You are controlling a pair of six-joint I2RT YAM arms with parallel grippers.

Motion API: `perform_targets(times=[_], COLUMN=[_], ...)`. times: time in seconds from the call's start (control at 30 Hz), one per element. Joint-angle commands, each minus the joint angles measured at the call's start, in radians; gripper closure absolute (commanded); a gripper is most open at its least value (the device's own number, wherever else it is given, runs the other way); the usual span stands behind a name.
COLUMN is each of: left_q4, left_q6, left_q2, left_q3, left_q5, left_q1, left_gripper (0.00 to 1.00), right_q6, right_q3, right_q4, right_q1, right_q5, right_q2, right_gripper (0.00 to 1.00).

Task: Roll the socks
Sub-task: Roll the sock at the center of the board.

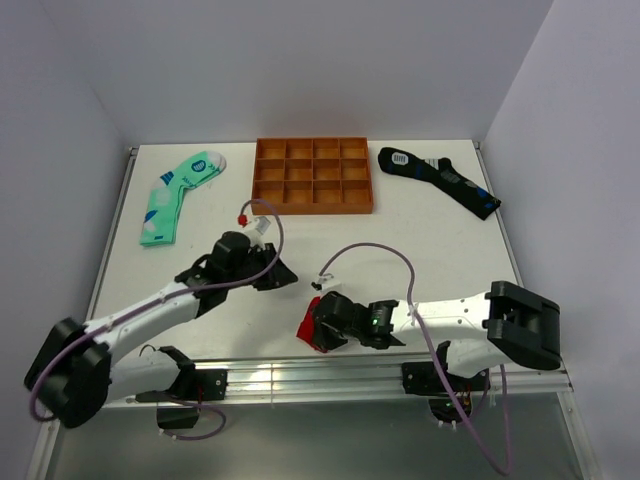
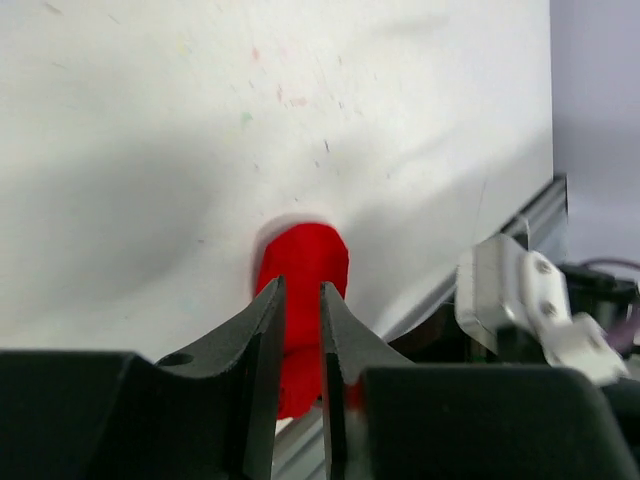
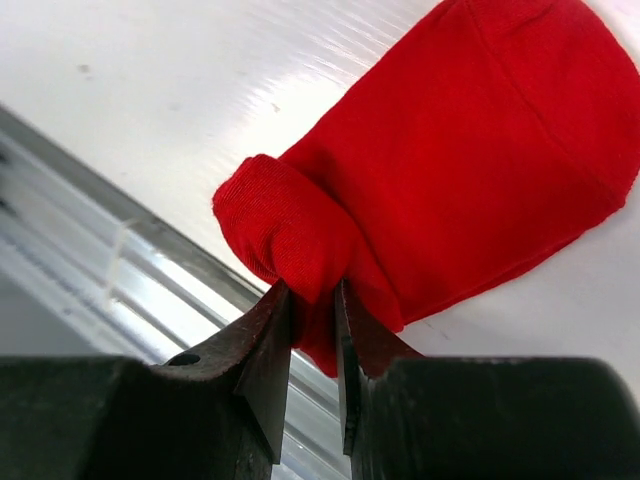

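Beside the rail (image 3: 90, 230), right fingers (image 3: 270, 345) pinch red sock (image 3: 480, 150) lying crosswise; left fingers (image 2: 265, 335) ajar.

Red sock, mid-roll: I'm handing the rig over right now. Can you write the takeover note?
Right hand: shut on the rolled end of the red sock; the rest of it lies flat.
Left hand: jaws slightly apart, empty, off the sock and pointing toward it.
Mint-green sock: flat, far left of the orange tray. Black sock: flat, far right of it.
Done: the first turn of the red roll.
Left: finish that roll, then roll the other two.
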Motion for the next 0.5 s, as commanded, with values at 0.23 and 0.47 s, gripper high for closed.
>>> perform_targets(times=[0.23, 0.47], left_q4=[-0.111, -0.077], left_q6=[-0.042, -0.025], left_q2=[-0.34, -0.371], left_q3=[-0.115, -0.19], left_q5=[-0.297, -0.297], left_q1=[0.006, 0.006], left_gripper=[0.75, 0.71], right_q6=[-0.298, -0.452], right_q3=[0.01, 0.217], right_q4=[0.194, 0.05], right_q1=[-0.214, -0.389], right_q5=[-0.386, -0.676], right_q2=[0.121, 0.336], right_gripper=[0.74, 0.74])
